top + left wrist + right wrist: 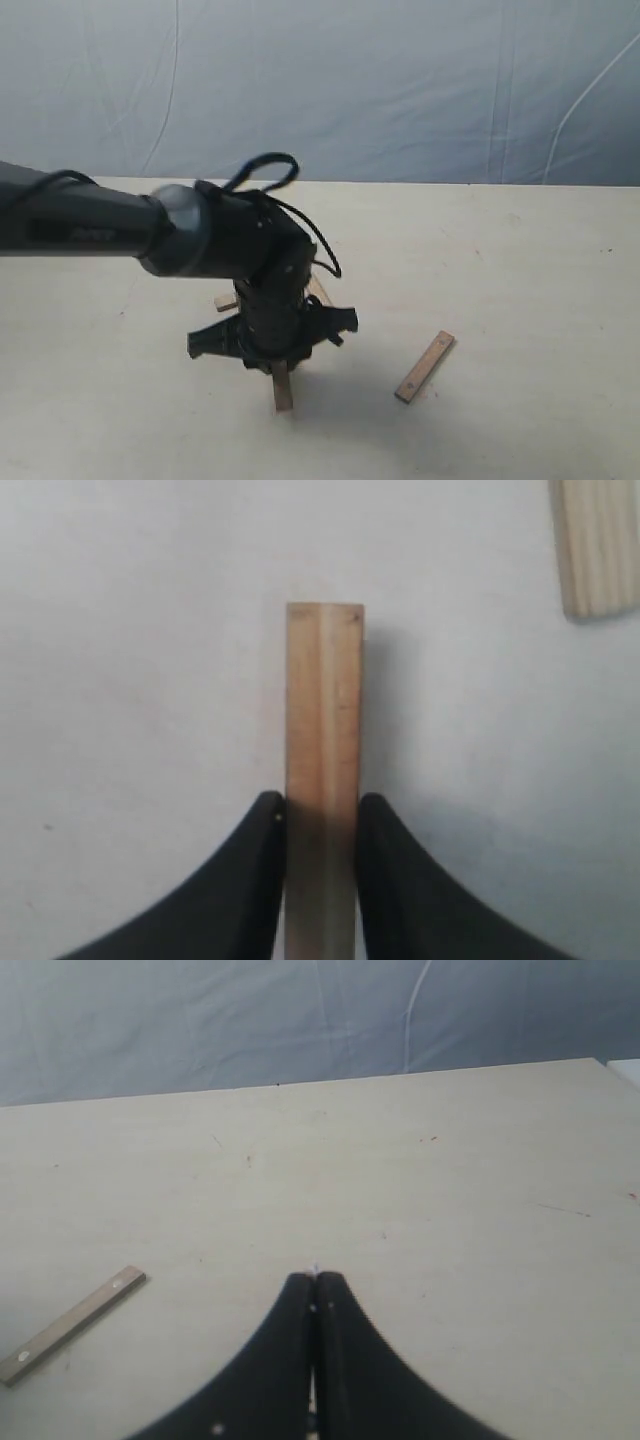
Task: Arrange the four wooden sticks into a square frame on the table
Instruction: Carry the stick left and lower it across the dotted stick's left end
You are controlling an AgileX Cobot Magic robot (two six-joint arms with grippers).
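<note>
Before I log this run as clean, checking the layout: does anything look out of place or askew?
A stray stick lies slanted on the table, well right of the held stick in the left fingers. Nothing looks damaged.

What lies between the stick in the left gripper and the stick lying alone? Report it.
Only bare table: the exterior view shows nothing between the gripped stick, held by the left gripper, and the lone stick.
</note>
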